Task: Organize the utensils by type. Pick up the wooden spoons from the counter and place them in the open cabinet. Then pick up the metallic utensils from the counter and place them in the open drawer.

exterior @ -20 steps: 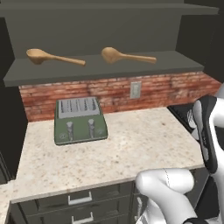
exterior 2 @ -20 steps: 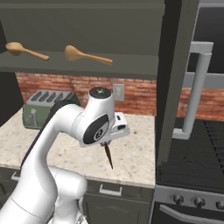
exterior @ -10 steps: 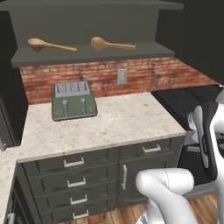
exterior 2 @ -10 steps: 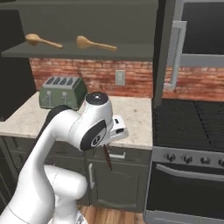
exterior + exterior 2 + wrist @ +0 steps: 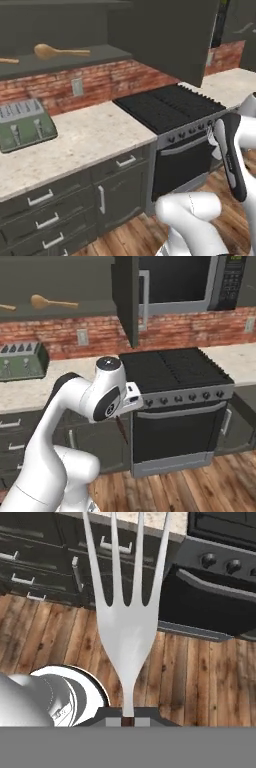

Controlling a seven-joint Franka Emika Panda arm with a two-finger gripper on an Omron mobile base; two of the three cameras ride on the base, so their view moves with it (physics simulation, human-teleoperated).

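Observation:
My gripper (image 5: 128,719) is shut on a fork (image 5: 127,612) with silvery tines and a dark reddish-brown handle. In the right base view the fork (image 5: 122,431) hangs below the hand, over the wooden floor in front of the stove. Two wooden spoons lie on the cabinet shelf (image 5: 75,59): one whole (image 5: 60,51), one cut off by the left edge (image 5: 7,61). They also lie at the upper left of the right base view (image 5: 52,303). The beige counter (image 5: 90,135) is to my left. The open drawer is out of view.
A green toaster (image 5: 22,125) stands on the counter by the brick wall. The cabinet door (image 5: 165,35) hangs open above the black stove (image 5: 170,107). A microwave (image 5: 180,281) sits over the stove. Closed drawers (image 5: 40,197) line the counter front, with wooden floor below.
The whole picture has shifted: the base has backed away and turned right, bringing the stove and floor into view. The fork stays in the shut gripper.

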